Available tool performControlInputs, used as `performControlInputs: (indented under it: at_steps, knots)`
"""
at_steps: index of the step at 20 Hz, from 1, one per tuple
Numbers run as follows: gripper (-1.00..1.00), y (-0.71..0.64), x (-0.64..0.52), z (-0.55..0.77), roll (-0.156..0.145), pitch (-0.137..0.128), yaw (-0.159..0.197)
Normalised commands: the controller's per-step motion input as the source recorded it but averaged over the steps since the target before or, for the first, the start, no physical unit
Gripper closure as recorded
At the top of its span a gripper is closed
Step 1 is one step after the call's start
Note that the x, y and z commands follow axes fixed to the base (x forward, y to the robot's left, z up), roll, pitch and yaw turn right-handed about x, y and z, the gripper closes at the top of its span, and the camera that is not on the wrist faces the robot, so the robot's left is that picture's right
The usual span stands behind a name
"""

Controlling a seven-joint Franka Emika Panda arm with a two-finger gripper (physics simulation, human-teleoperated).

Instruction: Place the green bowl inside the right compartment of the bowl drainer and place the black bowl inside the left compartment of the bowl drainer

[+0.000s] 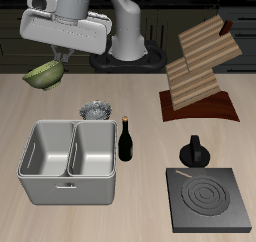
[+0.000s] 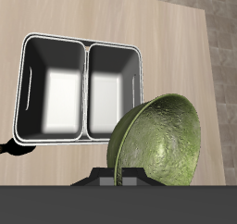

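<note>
We see the small round olive-green bowl (image 1: 42, 76) lifted above the table's back part, tilted so that its rim is turned on its side; a bowl is round, so it has no long axis. In the wrist view its mottled yellowish-green hollow (image 2: 165, 140) faces the camera and looks rough and a little glossy. The two-finger gripper (image 1: 53, 58) is closed on the rim of this bowl, with only a narrow gap filled by the bowl's wall.

The large light-grey metal bowl drainer (image 1: 68, 189) stands near the table's front edge. It is a rectangle with rounded corners and two deep, smooth wells, both without anything inside (image 2: 83, 45).

The small silvery-grey speckled bowl (image 1: 96, 110) rests upright on the table just behind the drainer. A dark bottle (image 1: 127, 140) stands upright beside the drainer.
</note>
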Motion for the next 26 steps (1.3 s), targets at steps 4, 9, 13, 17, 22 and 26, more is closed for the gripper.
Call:
performControlInputs:
  at_steps: [4, 9, 13, 17, 22, 26]
  knots:
    - [1.0, 0.2, 0.21, 0.03, 0.024, 0.002, 0.012]
    - [1.0, 0.13, 0.19, -0.1, 0.016, 0.016, 0.01]
    - [1.0, -0.01, 0.12, -0.07, -0.003, 0.005, 0.006]
    - [1.0, 0.01, 0.1, -0.13, 0.003, 0.011, 0.02]
    - [1.0, -0.03, 0.12, -0.1, -0.004, 0.009, -0.002]
    - [1.0, 0.14, 0.12, 0.04, 0.017, -0.004, -0.02]
